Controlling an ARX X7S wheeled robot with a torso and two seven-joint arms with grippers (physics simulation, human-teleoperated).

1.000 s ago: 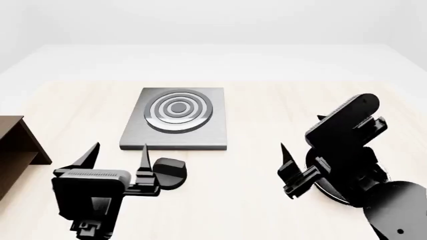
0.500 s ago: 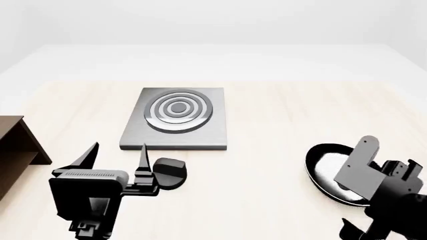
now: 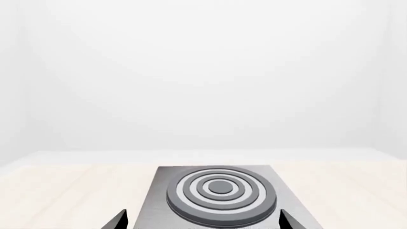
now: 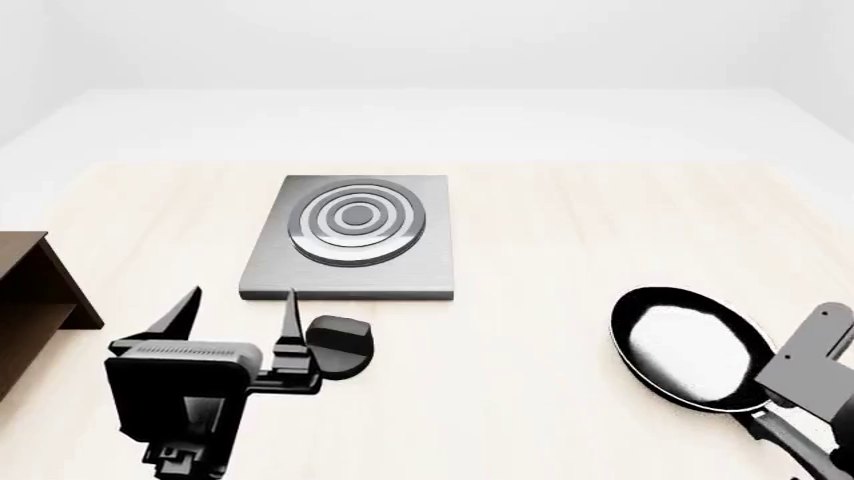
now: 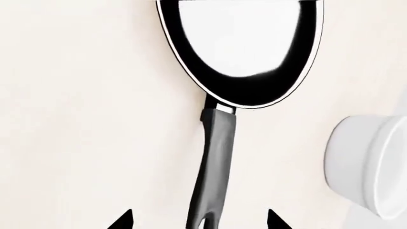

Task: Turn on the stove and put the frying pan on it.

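Left wrist view: we see the stove [image 3: 219, 195] dead ahead, grey slab with concentric burner rings, nothing on it. Two dark fingertips [image 3: 116, 221] of the left gripper [image 3: 202, 223] sit spread wide at the frame edge, holding nothing. No writing or brand visible.

Head view: the frying pan [image 4: 691, 347] lies flat on the light wooden table [image 4: 534, 240], well apart from the stove [image 4: 354, 238]. Left gripper [image 4: 238, 310] hovers near a small black knob [image 4: 340, 343], jaws apart. A dark wooden shelf [image 4: 34, 290] sits at the edge. The right gripper's jaws are out of frame here.

Right wrist view: right gripper [image 5: 198, 220] straddles the pan's long black handle [image 5: 214, 167], jaws wide, not clamped. White bowl [image 5: 369, 164] lies just beside. We judge the pan rigid, fairly heavy at its head, glossy and slippery; take it on the handle, firmly. No labels.
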